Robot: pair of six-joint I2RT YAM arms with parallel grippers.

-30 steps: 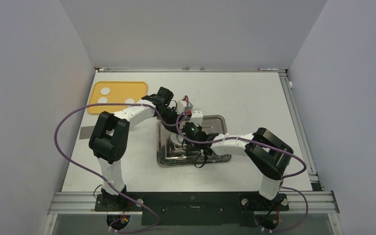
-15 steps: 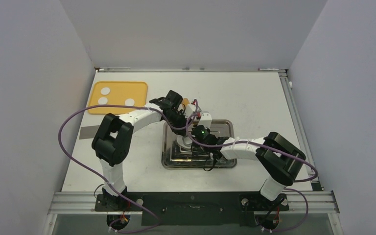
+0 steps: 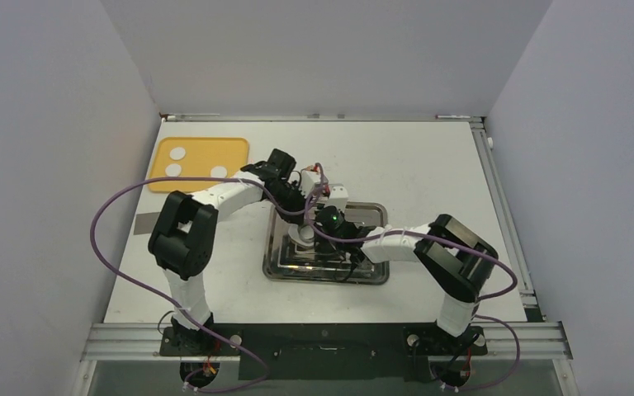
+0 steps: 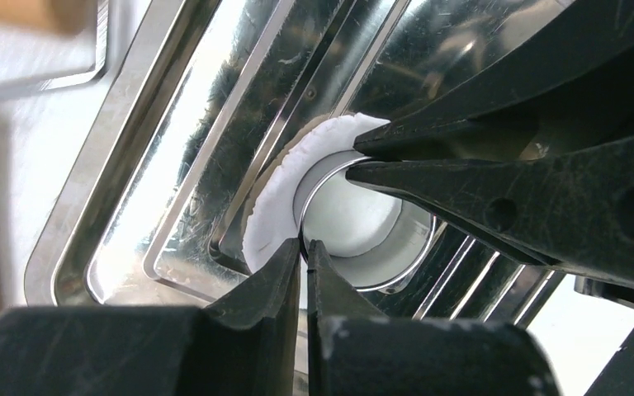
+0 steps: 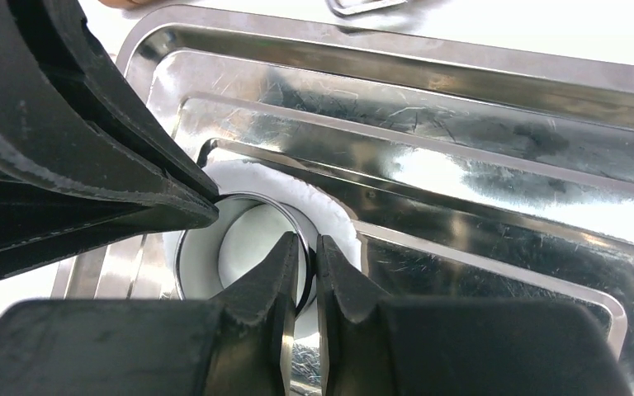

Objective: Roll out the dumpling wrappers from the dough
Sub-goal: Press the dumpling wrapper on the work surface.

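A flattened white dumpling wrapper [image 4: 272, 206] lies in the steel tray [image 3: 371, 276], with a shiny metal ring [image 4: 363, 280] standing on it. My left gripper [image 4: 304, 244] is shut on the ring's near wall. My right gripper [image 5: 307, 239] is shut on the opposite wall of the ring [image 5: 183, 256], and the wrapper [image 5: 330, 210] spreads out beyond it. Both grippers meet over the tray's left part [image 3: 305, 233]. Three small flat rounds of dough [image 3: 177, 153] sit on the yellow tray [image 3: 239, 157] at the back left.
The steel tray's raised ribs and rim [image 5: 380, 49] surround the ring. A grey patch [image 3: 144, 223] lies on the table left of the left arm. Walls close in the table on the left, back and right.
Both arms, still gripping the ring, swung right with the steel tray half a second ago and have come back left to about where they were.
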